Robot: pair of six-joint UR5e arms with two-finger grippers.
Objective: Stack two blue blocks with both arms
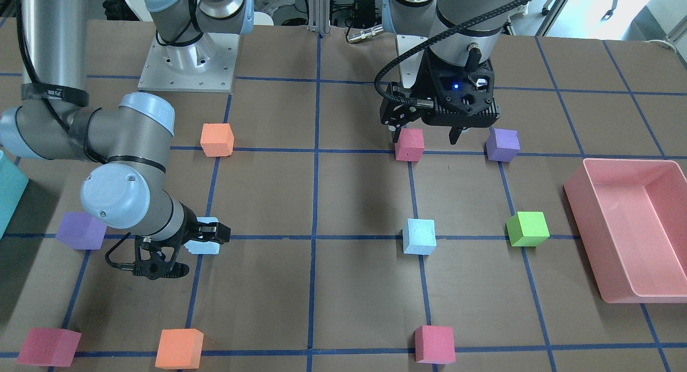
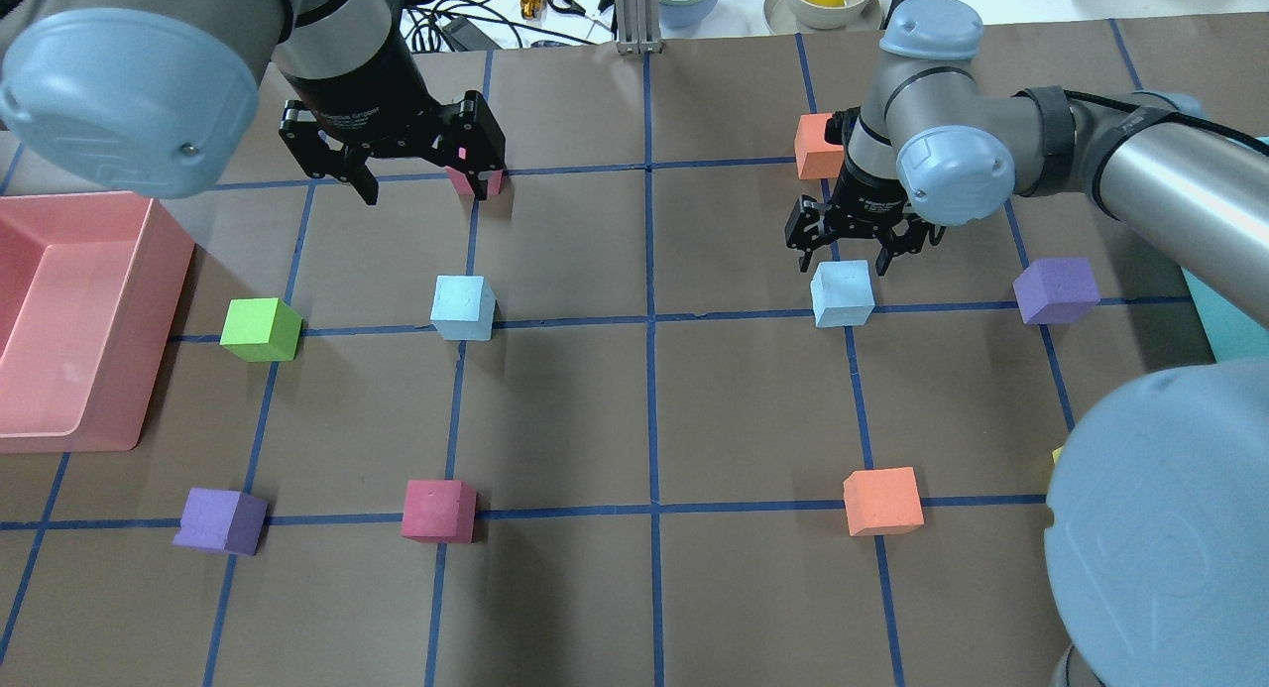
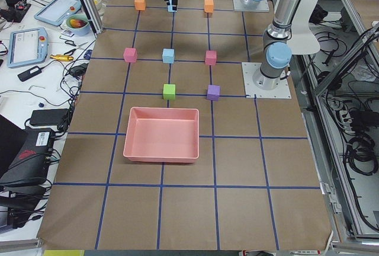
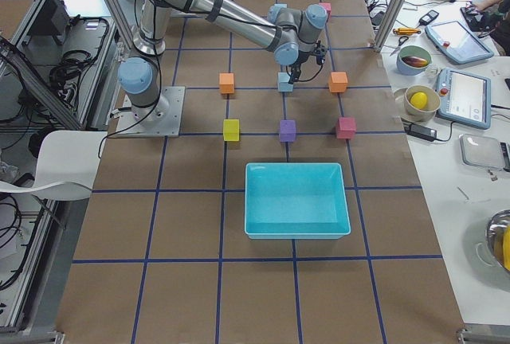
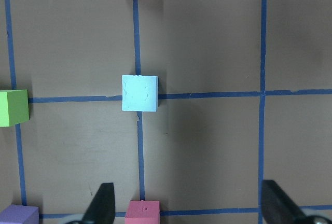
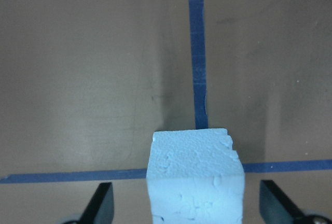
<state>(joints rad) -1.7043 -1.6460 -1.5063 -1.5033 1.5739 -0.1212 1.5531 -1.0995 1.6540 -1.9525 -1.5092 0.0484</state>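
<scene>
- The right end effector (image 6: 188, 203) has its fingers spread wide. The first blue block (image 6: 194, 177) sits between them and touches neither. It lies nearer one finger than the other, so that finger would likely reach it first on closing. That could push the block sideways across the table (image 2: 753, 409) or twist it before the grip forms.
- The pictures do not settle how far down this end effector's fingertips reach. A shallow grip on the upper edge of chalky foam may let the block tilt or slip out during the lift.
- A hard squeeze may dent the foam, leaving the block crooked in the grip and uneven when set down.
- The left end effector (image 2: 426, 189) is also spread apart and holds nothing. The second blue block (image 5: 139, 93) lies well ahead of it, off its centre line toward one finger.
- A pink cube (image 5: 142, 211) sits just below the left end effector, close to that same finger. A descent from this spot would catch the wrong cube or knock it.
- For the stack, one block must land squarely on the other. An offset or a release from too high would probably tip the top block off.
- With both arms converging on one spot, the end effectors could clash unless one clears away first.
</scene>
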